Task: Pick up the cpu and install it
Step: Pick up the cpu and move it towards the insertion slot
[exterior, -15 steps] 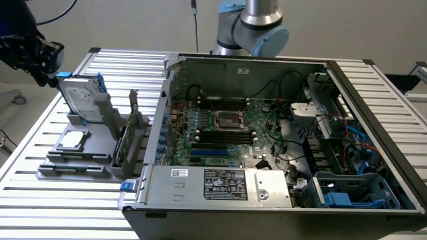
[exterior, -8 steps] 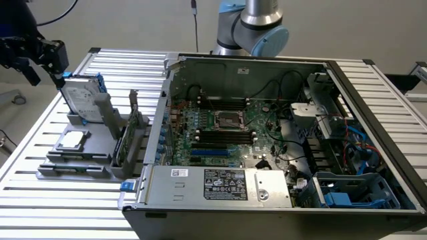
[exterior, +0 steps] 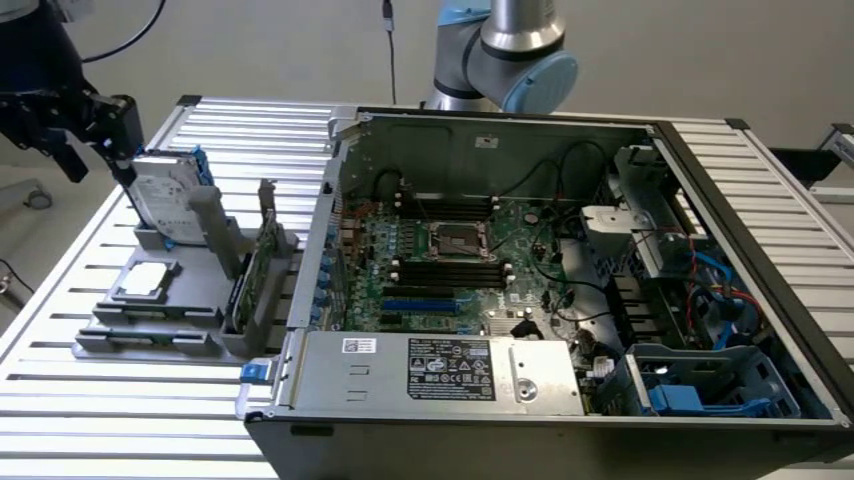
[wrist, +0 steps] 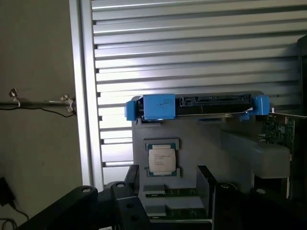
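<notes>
Exterior view: the end effector (exterior: pixel 96 160) hangs in the air over the far corner of the slatted bench (exterior: pixel 120 420) on the exterior view's left, just to the left of the upright hard drive (exterior: pixel 167 205) with its blue side brackets. The cpu (exterior: pixel 144 282) lies flat, silver top up, in a shallow recess of the grey fixture (exterior: pixel 174 322). It is nearer the camera than the hard drive, and below the end effector and apart from it, with nothing touching it.

The open computer case (exterior: pixel 754 200) stands on the exterior view's right. Its motherboard lies exposed, and the dark square socket (exterior: pixel 461 240) with its metal frame sits near the middle of the board, well apart from the cpu. A green circuit card (exterior: pixel 260 268) stands on edge at the fixture's side nearest the case.

In the wrist view the end effector (wrist: pixel 169 178) shows 2 black fingers (wrist: pixel 207 184) standing apart with nothing gripped between them. The cpu (wrist: pixel 162 159) lines up with the gap between those fingers (closer to 1 finger than the other) and rests in its recess on the fixture (wrist: pixel 201 143). The hard drive (wrist: pixel 196 106) lies just beyond it and the circuit card (wrist: pixel 278 132) stands off to one side.
</notes>
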`<state>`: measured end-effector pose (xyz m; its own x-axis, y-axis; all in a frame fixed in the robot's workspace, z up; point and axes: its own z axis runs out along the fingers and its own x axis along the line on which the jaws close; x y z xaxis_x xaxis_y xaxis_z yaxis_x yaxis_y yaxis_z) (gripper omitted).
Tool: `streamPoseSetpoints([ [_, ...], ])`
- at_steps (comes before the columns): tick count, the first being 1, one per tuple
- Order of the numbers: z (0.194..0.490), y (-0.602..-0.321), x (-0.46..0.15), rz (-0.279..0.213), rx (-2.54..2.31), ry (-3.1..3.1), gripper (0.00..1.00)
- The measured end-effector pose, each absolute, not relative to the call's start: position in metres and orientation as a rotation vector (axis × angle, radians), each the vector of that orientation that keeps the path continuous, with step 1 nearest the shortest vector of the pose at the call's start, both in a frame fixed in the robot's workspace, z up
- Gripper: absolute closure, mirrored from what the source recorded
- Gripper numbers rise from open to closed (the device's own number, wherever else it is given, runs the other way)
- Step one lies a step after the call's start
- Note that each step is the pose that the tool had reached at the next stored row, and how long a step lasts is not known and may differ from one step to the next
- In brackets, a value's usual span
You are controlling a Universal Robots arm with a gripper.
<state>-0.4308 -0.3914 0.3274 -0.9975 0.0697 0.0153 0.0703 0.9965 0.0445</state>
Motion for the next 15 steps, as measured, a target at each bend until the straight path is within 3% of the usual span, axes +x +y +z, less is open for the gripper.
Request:
streamPoseSetpoints([
  [15, 0.3, -0.405, -0.434, -0.07, -0.109, -3.124, 0.4],
])
